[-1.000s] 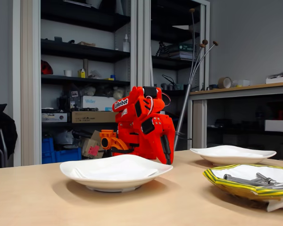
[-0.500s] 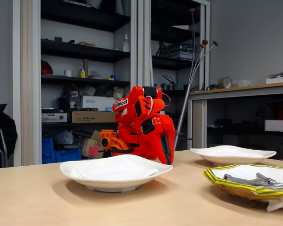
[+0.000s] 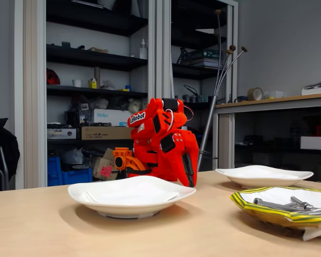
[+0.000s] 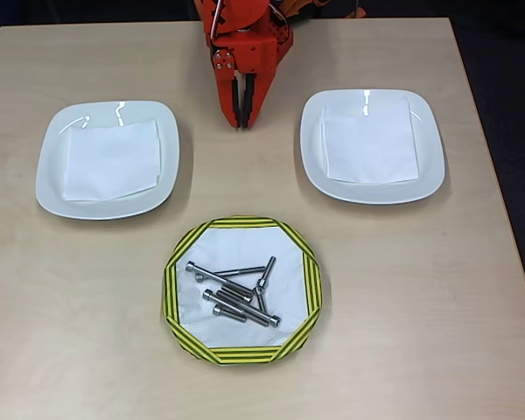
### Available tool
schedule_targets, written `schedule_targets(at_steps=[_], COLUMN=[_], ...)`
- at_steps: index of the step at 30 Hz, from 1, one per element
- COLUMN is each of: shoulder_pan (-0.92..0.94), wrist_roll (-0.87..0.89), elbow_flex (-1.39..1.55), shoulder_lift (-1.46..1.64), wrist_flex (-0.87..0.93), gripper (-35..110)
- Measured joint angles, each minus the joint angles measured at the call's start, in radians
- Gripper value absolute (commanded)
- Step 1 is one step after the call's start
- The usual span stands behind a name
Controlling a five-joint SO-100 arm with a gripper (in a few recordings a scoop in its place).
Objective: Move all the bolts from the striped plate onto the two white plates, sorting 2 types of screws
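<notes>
Here the orange arm (image 3: 161, 140) sits folded at the table's (image 4: 402, 289) far edge, its gripper (image 4: 241, 112) pointing down between the two white plates (image 4: 108, 157), fingers pressed together and holding nothing. The bolts (image 4: 234, 292) lie heaped on the striped plate (image 4: 241, 353), nearer the camera in the overhead view.

In the fixed view, the striped plate (image 3: 273, 209) runs off the right edge.

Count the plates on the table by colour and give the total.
white plates: 2
striped plate (yellow and dark rim): 1
Total: 3
</notes>
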Motion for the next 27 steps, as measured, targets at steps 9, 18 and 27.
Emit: schedule_targets(at_steps=[9, 18, 27], shoulder_pan=[0.000, 0.000, -0.026], wrist_roll=[0.000, 0.000, -0.109], elbow_flex=[0.000, 0.000, -0.057], shoulder_lift=[0.000, 0.000, 0.005], wrist_flex=[0.000, 0.000, -0.006], gripper=[0, 0, 0])
